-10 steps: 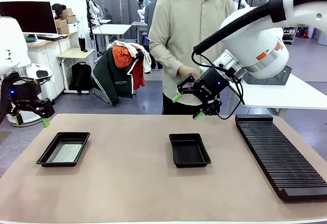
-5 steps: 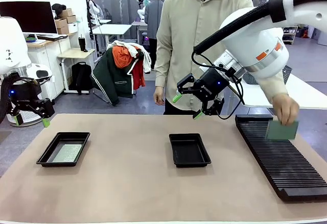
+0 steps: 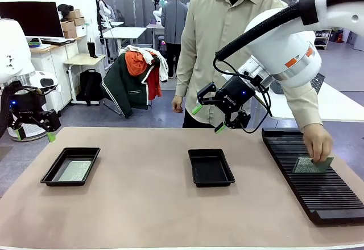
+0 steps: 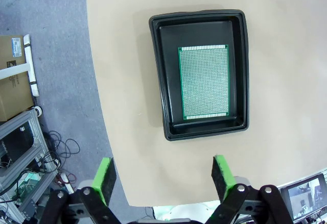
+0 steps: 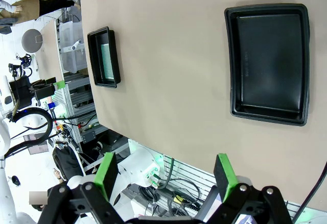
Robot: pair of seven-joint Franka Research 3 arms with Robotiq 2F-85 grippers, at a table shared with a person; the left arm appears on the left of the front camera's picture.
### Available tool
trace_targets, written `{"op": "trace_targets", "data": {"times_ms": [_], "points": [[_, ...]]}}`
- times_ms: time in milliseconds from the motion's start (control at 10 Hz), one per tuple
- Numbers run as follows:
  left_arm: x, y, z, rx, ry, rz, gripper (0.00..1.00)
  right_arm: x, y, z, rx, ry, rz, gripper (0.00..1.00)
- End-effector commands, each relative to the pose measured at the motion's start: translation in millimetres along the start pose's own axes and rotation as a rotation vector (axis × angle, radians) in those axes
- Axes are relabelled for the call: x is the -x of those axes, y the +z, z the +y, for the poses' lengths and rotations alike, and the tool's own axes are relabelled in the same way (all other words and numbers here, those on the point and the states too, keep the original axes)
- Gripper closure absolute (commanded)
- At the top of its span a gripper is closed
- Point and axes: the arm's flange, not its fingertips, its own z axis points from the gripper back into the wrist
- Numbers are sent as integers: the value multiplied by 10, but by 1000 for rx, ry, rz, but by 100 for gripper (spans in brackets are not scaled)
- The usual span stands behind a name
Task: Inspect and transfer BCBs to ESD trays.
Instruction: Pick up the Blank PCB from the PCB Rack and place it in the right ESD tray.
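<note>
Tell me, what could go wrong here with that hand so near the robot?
The person's hand is on a board on the rack, near the open right gripper; a reach now might hit it. The board looks tilted on the ribs, so it might slip when grasped. The left tray already holds a second board; another there could scrape it.

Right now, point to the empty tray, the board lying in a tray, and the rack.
empty tray (image 3: 211,167), front view, bare floor.
board (image 4: 205,82), left wrist view, middle.
rack (image 3: 318,193), front view, ribbed top.
</note>
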Motion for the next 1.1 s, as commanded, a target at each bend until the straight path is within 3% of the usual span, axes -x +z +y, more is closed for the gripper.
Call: {"op": "trace_targets", "data": {"times_ms": [0, 600, 1000], "points": [[5, -27, 12, 6, -6, -7, 0, -24, -1, 13, 18, 1, -1, 0], [5, -27, 12, 6, -6, -7, 0, 0, 0, 0, 0, 0, 0, 0], [5, -27, 12, 6, -6, -7, 0, 207, 559, -174, 75, 234, -5, 0]]}}
